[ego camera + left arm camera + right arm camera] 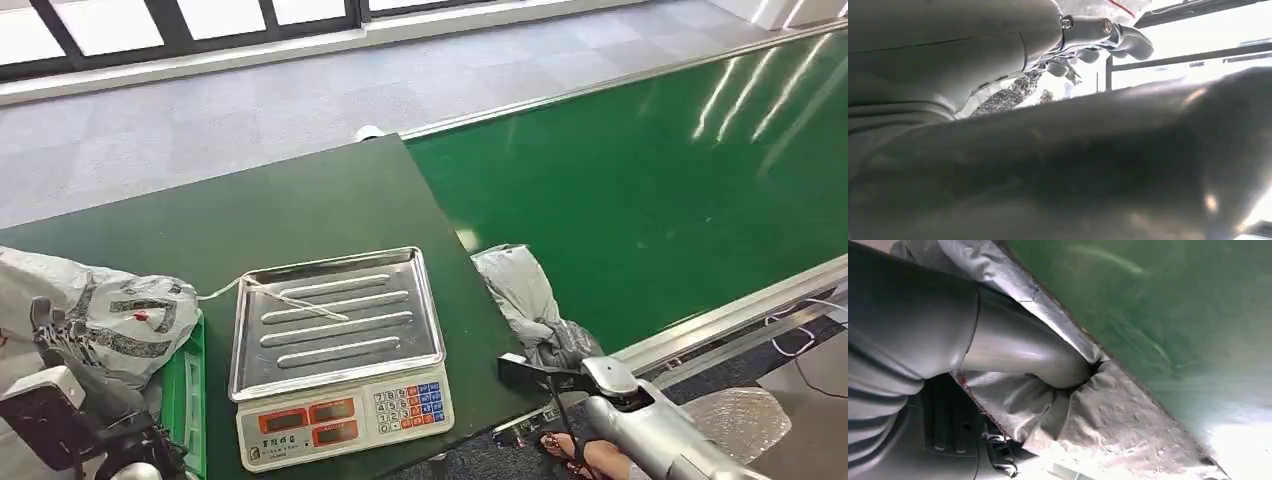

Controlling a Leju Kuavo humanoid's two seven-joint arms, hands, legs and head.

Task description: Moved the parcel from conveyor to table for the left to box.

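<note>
scale [340,360] with a steel pan sits low in the middle of the head view, on the dark green table [250,215]. at lower right the right hand [560,365] grips the grey parcel [525,295], its fingers mostly buried in the crumpled plastic; the right wrist view shows the thumb [1048,362] pressed into a fold. the parcel lies between table edge and green conveyor [650,180]. at lower left the left hand [65,345] lies against a printed grey bag [135,320], half cut off; whether it grips cannot be told. beyond, grey floor [200,110] runs to a pale ledge under windows.
</note>
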